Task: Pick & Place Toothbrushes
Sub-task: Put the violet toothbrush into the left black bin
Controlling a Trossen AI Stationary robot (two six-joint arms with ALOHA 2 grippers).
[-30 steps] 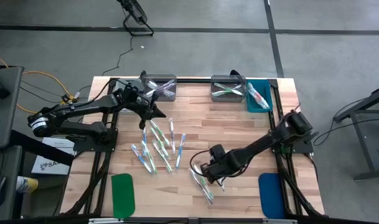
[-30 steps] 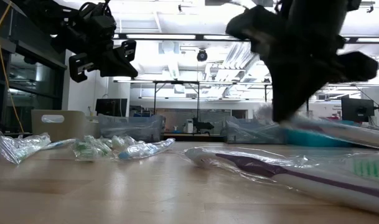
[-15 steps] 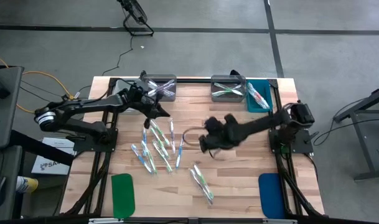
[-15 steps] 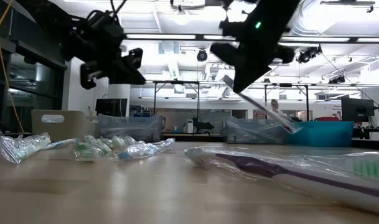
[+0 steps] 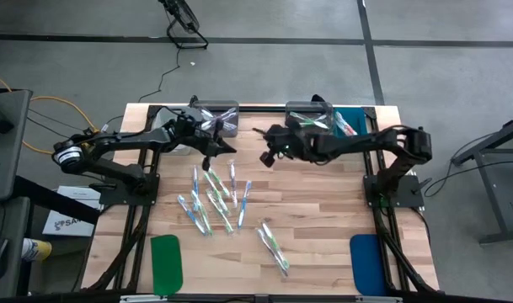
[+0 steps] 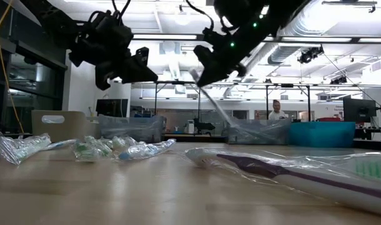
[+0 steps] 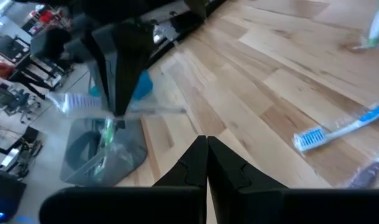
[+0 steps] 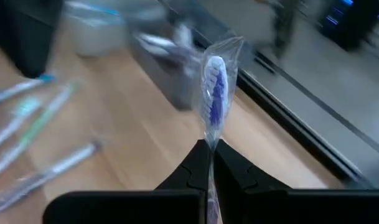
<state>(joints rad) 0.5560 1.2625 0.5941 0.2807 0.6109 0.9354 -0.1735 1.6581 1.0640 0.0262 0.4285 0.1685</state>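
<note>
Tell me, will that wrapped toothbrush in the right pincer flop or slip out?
It probably stays stiff: the toothbrush sticks straight out of the shut right pincer without drooping. The clear wrapper looks crinkly and loose, so it might slide a little. It seems light, since a thin pinch at one end holds it up.

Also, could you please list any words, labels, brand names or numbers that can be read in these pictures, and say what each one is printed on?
"SA...": only these first letters show, on a white sheet lying beside the table's left edge in the high view; the rest is too small to read.
Toothbrushes on the table: their clear wrappers show no print that can be read.
Wrapped toothbrush in the right gripper: no legible print.
Bins and coloured pads: no text visible.
</note>
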